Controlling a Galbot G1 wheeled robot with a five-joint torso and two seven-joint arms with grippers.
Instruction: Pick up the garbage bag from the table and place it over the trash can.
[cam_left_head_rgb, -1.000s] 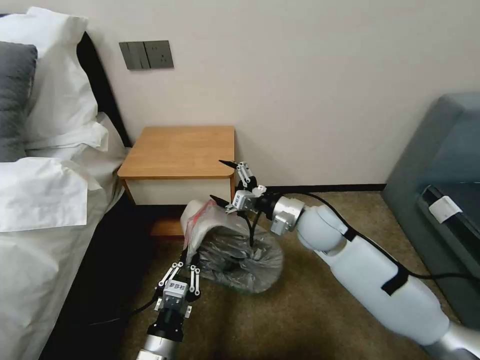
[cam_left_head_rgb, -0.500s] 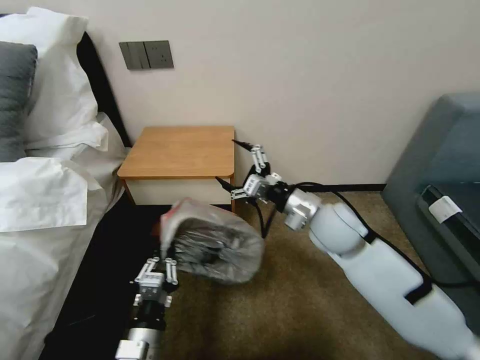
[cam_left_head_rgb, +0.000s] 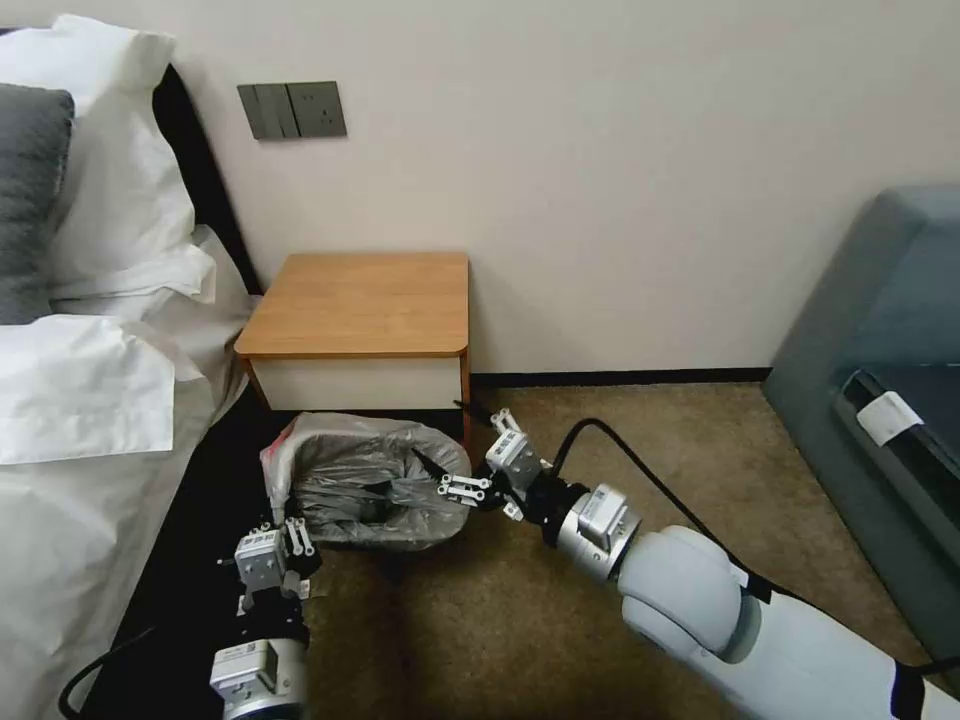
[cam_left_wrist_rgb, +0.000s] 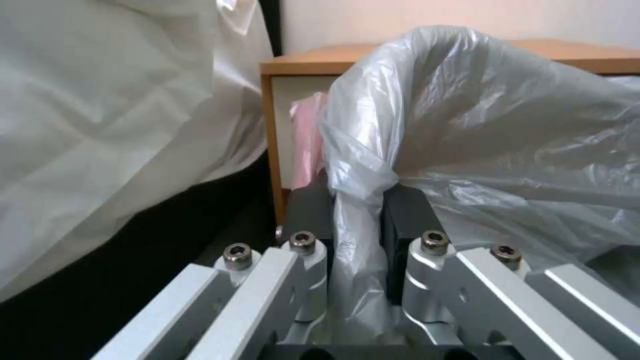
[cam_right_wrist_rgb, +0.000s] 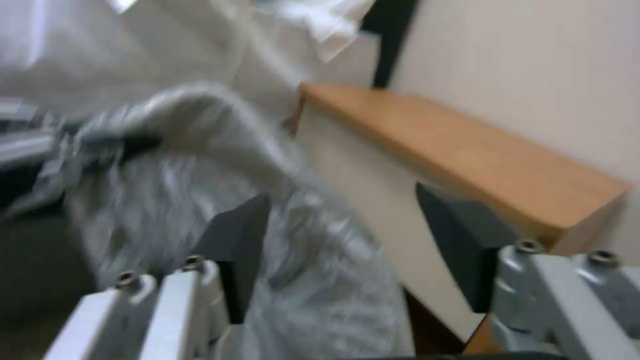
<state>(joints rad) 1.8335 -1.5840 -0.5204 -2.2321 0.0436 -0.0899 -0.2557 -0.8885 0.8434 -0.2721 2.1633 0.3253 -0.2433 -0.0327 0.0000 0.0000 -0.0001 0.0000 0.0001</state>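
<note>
The crinkled grey garbage bag (cam_left_head_rgb: 372, 478) is held up off the carpet in front of the table (cam_left_head_rgb: 360, 300), its mouth facing up and spread in the shape of a bin. The trash can itself is hidden under the plastic. A pink-red band (cam_left_head_rgb: 278, 450) shows at the bag's left edge. My left gripper (cam_left_head_rgb: 286, 524) is shut on a bunched fold of the garbage bag (cam_left_wrist_rgb: 357, 235) at that near-left edge. At the bag's right rim my right gripper (cam_left_head_rgb: 440, 430) is open, its dark fingers (cam_right_wrist_rgb: 237, 240) spread with nothing between them.
The bed with white sheets (cam_left_head_rgb: 90, 400) runs along the left, close to the bag and my left arm. A grey sofa (cam_left_head_rgb: 880, 350) stands at the right. Open brown carpet (cam_left_head_rgb: 640, 430) lies between the table and the sofa. The wall (cam_left_head_rgb: 600, 180) is right behind the table.
The bag has moved left and down from a tipped position to mouth-up before the table. My left gripper pulled back and left, holding it. My right gripper dropped to the bag's right rim.
</note>
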